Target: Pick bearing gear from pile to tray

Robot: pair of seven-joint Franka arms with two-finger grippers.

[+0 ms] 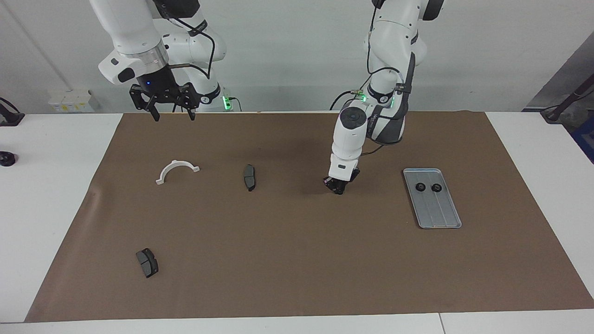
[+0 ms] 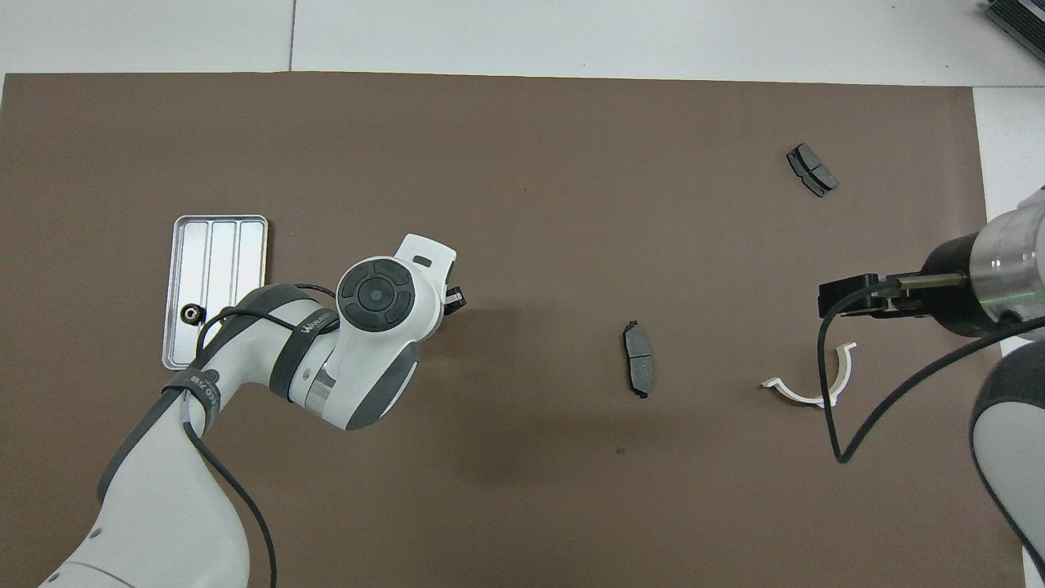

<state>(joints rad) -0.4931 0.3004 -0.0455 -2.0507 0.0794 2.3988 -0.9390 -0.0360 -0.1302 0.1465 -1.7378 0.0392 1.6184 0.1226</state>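
Two black gears are being carried by the ridged tray at the left arm's end; the left gripper is being pressed shut at the mat, its catch unseen; the right gripper is being held wide, raised, waiting. Lettering on the left arm's band is unreadable.

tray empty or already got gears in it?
Not empty. The tray holds two small black gears, side by side at its end nearer the robots. The rest of it is bare.
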